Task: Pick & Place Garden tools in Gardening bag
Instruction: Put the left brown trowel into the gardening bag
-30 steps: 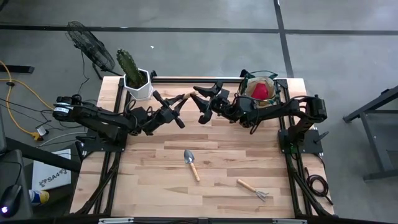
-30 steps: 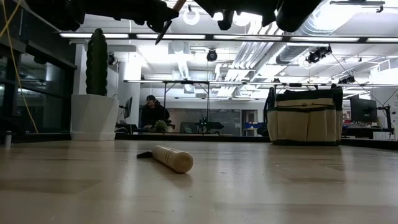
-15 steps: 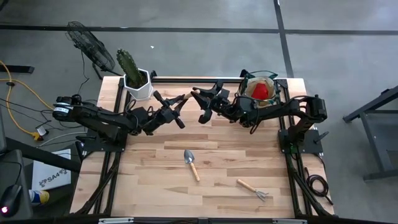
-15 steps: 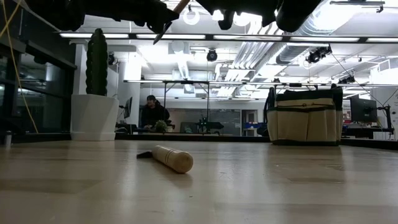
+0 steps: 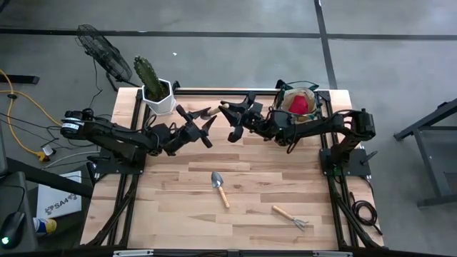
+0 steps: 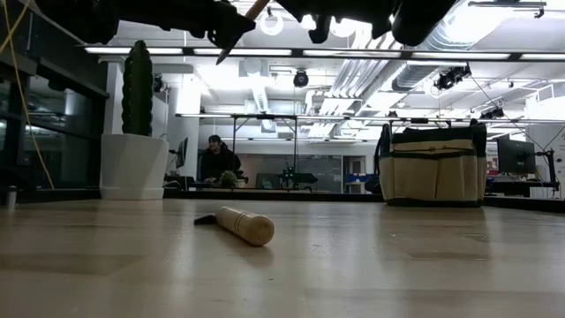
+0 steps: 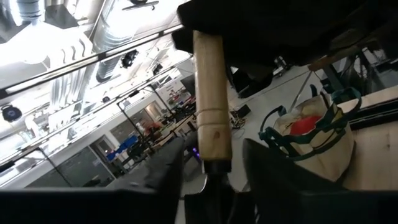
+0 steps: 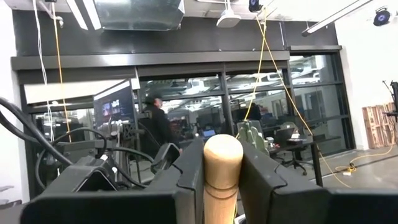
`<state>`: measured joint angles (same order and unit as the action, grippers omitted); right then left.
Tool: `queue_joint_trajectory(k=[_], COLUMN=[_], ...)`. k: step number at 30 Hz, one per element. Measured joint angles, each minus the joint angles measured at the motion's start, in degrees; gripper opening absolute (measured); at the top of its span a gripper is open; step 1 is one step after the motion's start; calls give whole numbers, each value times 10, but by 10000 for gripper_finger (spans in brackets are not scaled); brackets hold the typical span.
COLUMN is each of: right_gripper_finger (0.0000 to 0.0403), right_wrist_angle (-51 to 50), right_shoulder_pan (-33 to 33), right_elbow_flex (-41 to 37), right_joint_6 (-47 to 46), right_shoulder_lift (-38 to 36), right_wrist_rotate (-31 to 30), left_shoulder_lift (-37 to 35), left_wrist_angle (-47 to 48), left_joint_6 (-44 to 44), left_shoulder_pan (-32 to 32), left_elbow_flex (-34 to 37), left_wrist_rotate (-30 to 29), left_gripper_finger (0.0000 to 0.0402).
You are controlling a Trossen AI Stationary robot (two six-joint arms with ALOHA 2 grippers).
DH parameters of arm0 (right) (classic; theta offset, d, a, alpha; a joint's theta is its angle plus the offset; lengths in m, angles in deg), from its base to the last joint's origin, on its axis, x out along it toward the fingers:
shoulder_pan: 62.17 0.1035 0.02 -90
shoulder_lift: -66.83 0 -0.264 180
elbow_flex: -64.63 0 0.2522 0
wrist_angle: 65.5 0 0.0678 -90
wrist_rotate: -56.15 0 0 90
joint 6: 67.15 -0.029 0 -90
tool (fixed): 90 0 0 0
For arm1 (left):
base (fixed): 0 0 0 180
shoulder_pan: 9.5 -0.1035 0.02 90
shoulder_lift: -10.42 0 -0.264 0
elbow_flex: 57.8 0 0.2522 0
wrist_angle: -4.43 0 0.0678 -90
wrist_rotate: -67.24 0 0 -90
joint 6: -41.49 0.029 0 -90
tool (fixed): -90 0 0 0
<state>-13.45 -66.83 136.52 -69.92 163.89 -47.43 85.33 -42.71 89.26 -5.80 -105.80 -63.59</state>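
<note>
Handover midair: right gripper (image 5: 230, 108) now clamps trowel (image 5: 214, 111) handle; left gripper (image 5: 202, 118) has just spread fingers, releasing blade end. Bag (image 5: 298, 104) behind right gripper; next, carry there.

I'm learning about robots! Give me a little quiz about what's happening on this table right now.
1. What sits inside the gardening bag?
A. a red glove-like piece
B. a cactus
C. a watering can

2. True or false: the right tool is shut on the wooden handle of the raised trowel, high above the table.

3. How many garden tools lie on the table?

Key:
1. A.
2. True. The left tool is at the same trowel, with its fingers open.
3. Two: the lying trowel and the rake.
</note>
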Motion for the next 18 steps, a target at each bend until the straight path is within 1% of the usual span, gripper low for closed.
queue_joint_trajectory(k=[3, 6, 11, 14, 18], right_gripper_finger=[58, 58, 58, 58, 58], right_wrist_angle=[-13, -23, -94, -166, -287], right_shoulder_pan=[0, 0, 0, 0, 0], right_elbow_flex=[1, 1, 1, 1, 1], right_joint_6=[7, 12, 36, 47, 60], right_shoulder_lift=[0, -1, -36, -72, -128], right_wrist_rotate=[-15, -19, -43, -51, -61], left_shoulder_lift=[0, 0, -3, -10, -22], left_wrist_angle=[0, 0, 10, 25, 55], left_joint_6=[0, 0, 3, 18, 30], left_shoulder_pan=[1, 1, 10, 27, 56], left_elbow_flex=[0, 0, 0, 0, 0], left_wrist_rotate=[-7, -17, -55, -63, -75], left_gripper_finger=[201, 222, 228, 228, 229])
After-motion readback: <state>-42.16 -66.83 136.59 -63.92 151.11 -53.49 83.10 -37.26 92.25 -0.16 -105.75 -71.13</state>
